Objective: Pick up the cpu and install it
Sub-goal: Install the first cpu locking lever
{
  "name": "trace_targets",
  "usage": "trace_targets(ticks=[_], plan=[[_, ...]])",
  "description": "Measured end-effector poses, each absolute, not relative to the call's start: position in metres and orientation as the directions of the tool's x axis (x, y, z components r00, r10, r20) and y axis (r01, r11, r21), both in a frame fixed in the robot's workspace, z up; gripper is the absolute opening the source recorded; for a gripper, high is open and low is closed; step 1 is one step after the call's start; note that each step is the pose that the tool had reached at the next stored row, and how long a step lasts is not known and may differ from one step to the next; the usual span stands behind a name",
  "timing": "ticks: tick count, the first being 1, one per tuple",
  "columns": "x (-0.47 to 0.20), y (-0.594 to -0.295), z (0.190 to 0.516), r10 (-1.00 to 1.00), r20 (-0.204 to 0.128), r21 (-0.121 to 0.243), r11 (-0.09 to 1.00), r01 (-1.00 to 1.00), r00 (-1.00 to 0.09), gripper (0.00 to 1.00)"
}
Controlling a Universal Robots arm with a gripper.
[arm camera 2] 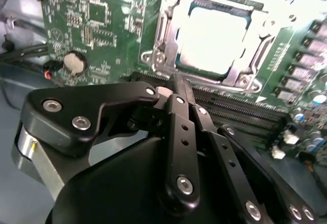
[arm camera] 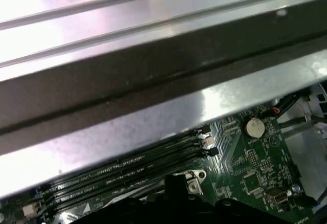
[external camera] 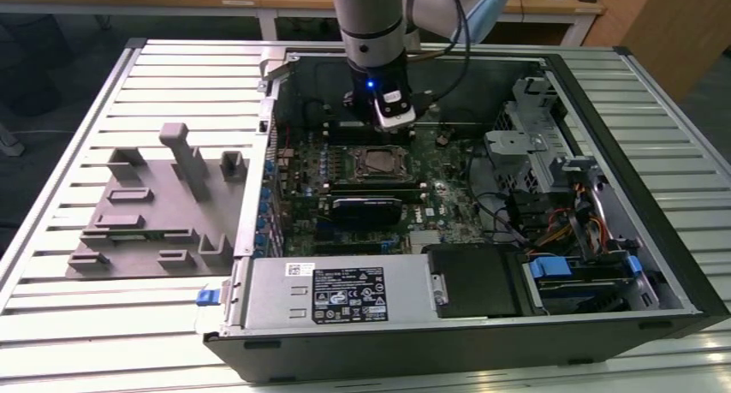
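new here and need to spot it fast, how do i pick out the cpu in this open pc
Find the open computer case lying on the slatted table and look at its green motherboard. Near the board's middle, just below the gripper, a metal-framed socket holds the cpu. It is the only flat, shiny silver square there.

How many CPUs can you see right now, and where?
1. The cpu lies in the motherboard socket, bright in the second wrist view, beyond the closed fingers. Others may be hidden behind the arm.
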State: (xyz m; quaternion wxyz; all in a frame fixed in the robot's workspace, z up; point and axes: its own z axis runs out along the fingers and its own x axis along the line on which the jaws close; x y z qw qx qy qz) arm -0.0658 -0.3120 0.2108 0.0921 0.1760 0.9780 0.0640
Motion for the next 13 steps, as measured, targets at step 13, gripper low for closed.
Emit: trace_targets(ticks=[13], plan=[[-0.0637, -0.3196, 0.2106, 0.34, -0.142, 0.037, 0.94, 0.338, -0.93, 0.11]])
